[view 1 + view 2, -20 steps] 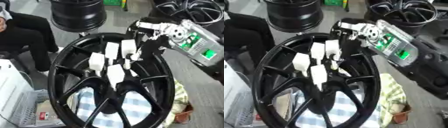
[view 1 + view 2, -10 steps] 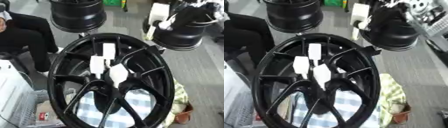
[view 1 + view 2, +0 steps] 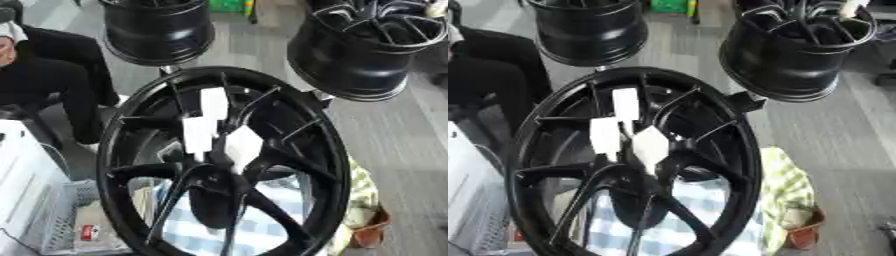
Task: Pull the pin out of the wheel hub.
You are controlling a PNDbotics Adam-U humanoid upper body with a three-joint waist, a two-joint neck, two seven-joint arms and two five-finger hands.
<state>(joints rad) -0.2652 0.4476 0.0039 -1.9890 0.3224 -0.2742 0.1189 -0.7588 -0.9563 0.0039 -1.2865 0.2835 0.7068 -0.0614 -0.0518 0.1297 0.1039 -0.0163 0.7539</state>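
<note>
A large black wheel hub (image 3: pixel 131 125) stands tilted in the middle of both views. Three white pins with block-shaped heads stick out of its spokes near the centre: an upper pin (image 3: pixel 213 102), a left pin (image 3: pixel 198 136) and a right pin (image 3: pixel 243 145). Neither of my hands shows in either view. A small pale shape (image 3: pixel 851 7) sits at the top right edge, over the far rim. I cannot tell what it is.
Two more black rims stand behind the hub, one at the back left (image 3: pixel 157 30) and one at the back right (image 3: pixel 359 55). A person in black sits at the left. A white wire basket (image 3: pixel 52 220), a checked cloth (image 3: pixel 702 200) and a small brown pot (image 3: pixel 802 235) lie around the hub's foot.
My right hand, which was at the hub among the white pins, rose to the upper right with one white pin and has left the view. Three pins stay on the hub.
</note>
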